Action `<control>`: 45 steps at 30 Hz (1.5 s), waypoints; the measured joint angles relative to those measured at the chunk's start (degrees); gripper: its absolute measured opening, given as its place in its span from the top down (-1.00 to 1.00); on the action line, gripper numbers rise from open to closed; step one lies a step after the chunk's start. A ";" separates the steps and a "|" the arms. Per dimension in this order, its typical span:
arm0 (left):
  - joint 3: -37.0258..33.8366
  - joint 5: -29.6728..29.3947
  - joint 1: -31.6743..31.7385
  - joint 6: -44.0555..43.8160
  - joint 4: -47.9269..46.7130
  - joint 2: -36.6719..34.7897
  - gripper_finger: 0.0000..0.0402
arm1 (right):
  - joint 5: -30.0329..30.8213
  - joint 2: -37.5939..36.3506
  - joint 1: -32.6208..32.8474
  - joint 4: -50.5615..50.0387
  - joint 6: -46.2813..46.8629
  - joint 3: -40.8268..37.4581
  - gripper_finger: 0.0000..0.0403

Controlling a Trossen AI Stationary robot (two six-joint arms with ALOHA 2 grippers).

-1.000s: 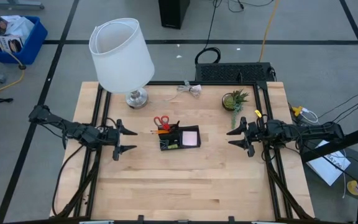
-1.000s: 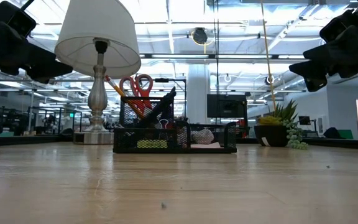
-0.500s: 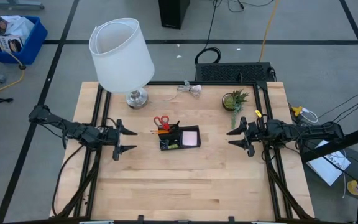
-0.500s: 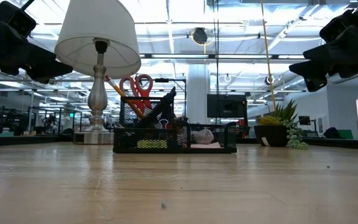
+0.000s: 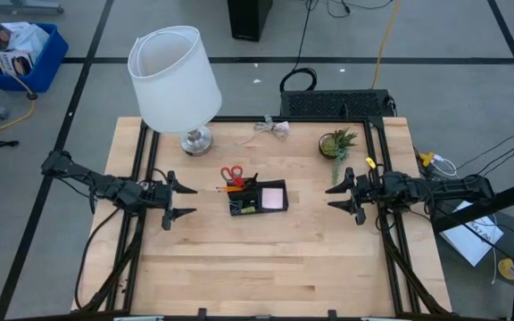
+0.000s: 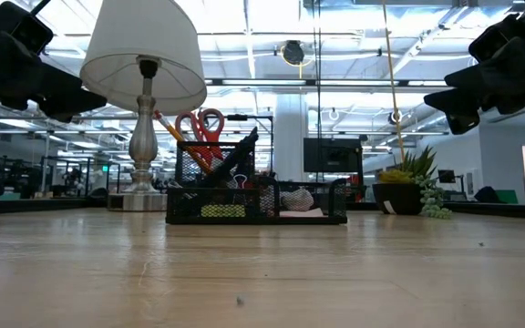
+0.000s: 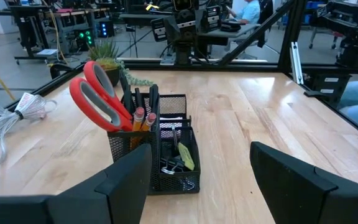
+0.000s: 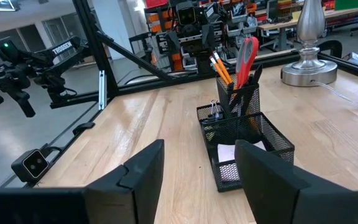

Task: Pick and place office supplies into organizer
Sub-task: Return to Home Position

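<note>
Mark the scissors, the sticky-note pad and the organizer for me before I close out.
scissors [image 7: 99, 102], left wrist view, on the red handle loops.
sticky-note pad [image 5: 275, 197], high view, middle of the pink top sheet.
organizer [image 6: 244, 209], low view, on its front mesh wall.

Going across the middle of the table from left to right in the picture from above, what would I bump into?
Left hand, open → black organizer → right hand, open.

Scissors [image 7: 109, 112] blades: hidden down inside the organizer [image 7: 178, 179] cup.
Lamp [image 6: 142, 55] shade: top cut off in the low view.
Small items [image 5: 246, 207] in tray: too small to identify from above.
</note>
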 joint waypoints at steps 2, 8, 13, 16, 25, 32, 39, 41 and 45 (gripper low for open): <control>0.00 0.00 0.00 0.00 0.00 0.00 -0.36 | 0.00 -0.01 0.00 -0.01 0.00 0.00 0.06; 0.00 0.01 0.00 0.00 0.00 0.00 -0.36 | 0.00 0.01 0.00 -0.01 0.00 0.00 0.04; 0.00 0.00 0.00 0.00 0.00 0.00 -0.36 | 0.00 0.01 0.00 0.01 0.00 0.00 0.04; 0.00 0.01 0.00 0.00 0.00 0.00 -0.36 | 0.00 0.01 0.00 0.01 0.00 0.00 0.05; 0.00 0.02 0.00 0.00 0.00 0.00 -0.36 | 0.00 0.01 0.00 0.01 0.00 0.00 0.04; 0.00 0.02 0.00 0.00 0.00 0.00 -0.36 | 0.00 0.01 0.00 0.00 0.00 0.00 0.06; 0.00 0.02 0.00 0.00 0.00 0.00 -0.36 | 0.00 0.01 0.00 0.01 0.00 0.00 0.05; 0.00 0.02 0.00 0.00 0.00 0.00 -0.36 | 0.00 0.01 0.00 0.01 0.00 0.00 0.04; 0.00 0.02 0.00 0.00 0.00 0.00 -0.36 | 0.00 0.01 0.00 0.01 0.00 0.00 0.04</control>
